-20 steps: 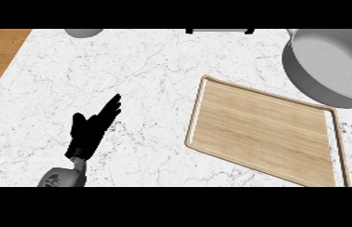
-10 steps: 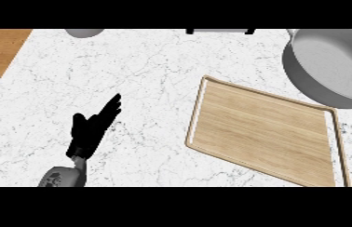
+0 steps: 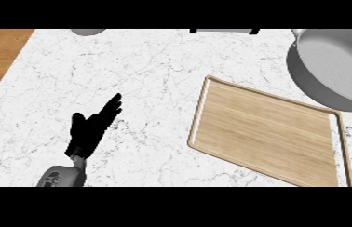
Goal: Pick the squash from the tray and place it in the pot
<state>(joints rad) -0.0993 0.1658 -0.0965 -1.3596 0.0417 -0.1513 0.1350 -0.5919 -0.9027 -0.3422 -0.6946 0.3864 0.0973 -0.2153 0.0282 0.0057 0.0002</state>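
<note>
The left hand (image 3: 93, 128) rested at the near left of the white marble counter (image 3: 144, 72), its grey forearm coming in from the near edge. Its fingers were straight and held close together, pointing toward the far right, with the thumb set a little apart on the left side; it gripped nothing. The wooden tray (image 3: 265, 130) lay to the right of the hand, well apart from it, turned at a slant so that its far left corner pointed toward the middle of the counter. Its visible surface was bare wood, and the squash could not be seen on it or anywhere else in the view. The grey pot (image 3: 323, 68) stood at the far right, just beyond the tray's far edge, partly cut off by the frame. A strip of wooden surface (image 3: 12, 47) showed at the far left corner.
</note>
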